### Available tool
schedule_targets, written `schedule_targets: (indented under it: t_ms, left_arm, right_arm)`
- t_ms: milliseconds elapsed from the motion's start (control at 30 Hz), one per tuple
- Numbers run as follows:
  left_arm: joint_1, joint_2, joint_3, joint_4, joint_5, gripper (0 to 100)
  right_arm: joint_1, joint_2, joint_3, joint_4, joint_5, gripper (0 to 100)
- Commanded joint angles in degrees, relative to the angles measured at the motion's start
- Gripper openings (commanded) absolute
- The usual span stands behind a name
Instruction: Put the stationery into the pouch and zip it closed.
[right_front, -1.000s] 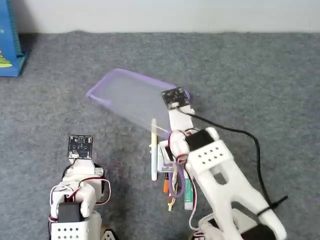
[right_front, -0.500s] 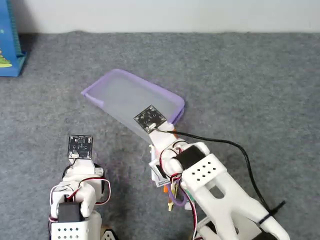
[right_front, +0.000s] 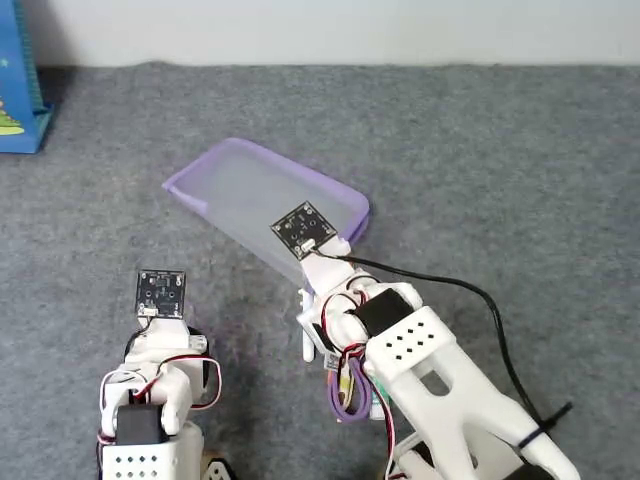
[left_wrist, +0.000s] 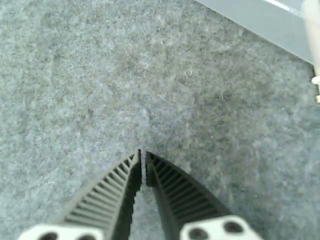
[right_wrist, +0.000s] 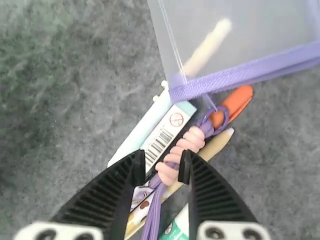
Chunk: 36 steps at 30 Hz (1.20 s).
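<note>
The translucent purple pouch (right_front: 250, 190) lies on the grey carpet, its zipper edge (right_wrist: 240, 75) toward the right arm (right_front: 410, 345). My right gripper (right_wrist: 162, 160) is part open around the pink coiled zipper pull (right_wrist: 175, 152), from which a purple cord (right_front: 345, 400) hangs in a loop. Under it lies the stationery pile: an orange marker (right_wrist: 235, 102), a white barcoded eraser (right_wrist: 162, 132), a pencil (right_wrist: 220, 142) and a green tube (right_front: 376, 400). A pale stick (right_wrist: 205, 45) shows through the pouch. My left gripper (left_wrist: 143, 155) is shut on nothing, low over bare carpet near the left arm's base (right_front: 160, 370).
A blue box (right_front: 15, 80) stands at the far left edge by the wall. A black cable (right_front: 490, 300) trails from the right arm across the carpet. Open carpet stretches right of and beyond the pouch.
The right hand turned and shifted slightly left, staying by the pouch's near corner and the stationery pile, and the pouch shifted slightly left. The left arm kept still.
</note>
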Motion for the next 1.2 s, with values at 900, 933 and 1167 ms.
schedule_targets:
  t_ms: [900, 933, 1167]
  left_arm:
    - [-0.1, -0.5, -0.8, 0.3, 0.4, 1]
    - [-0.1, -0.5, -0.8, 0.3, 0.4, 1]
    - [-0.1, -0.5, -0.8, 0.3, 0.4, 1]
  right_arm:
    - [8.0, 26.6, -12.9, -0.1, -1.6, 0.7]
    - [8.0, 26.2, -12.9, 0.0, -0.9, 0.8]
    - [6.5, 14.4, -12.2, 5.4, 0.0, 0.8]
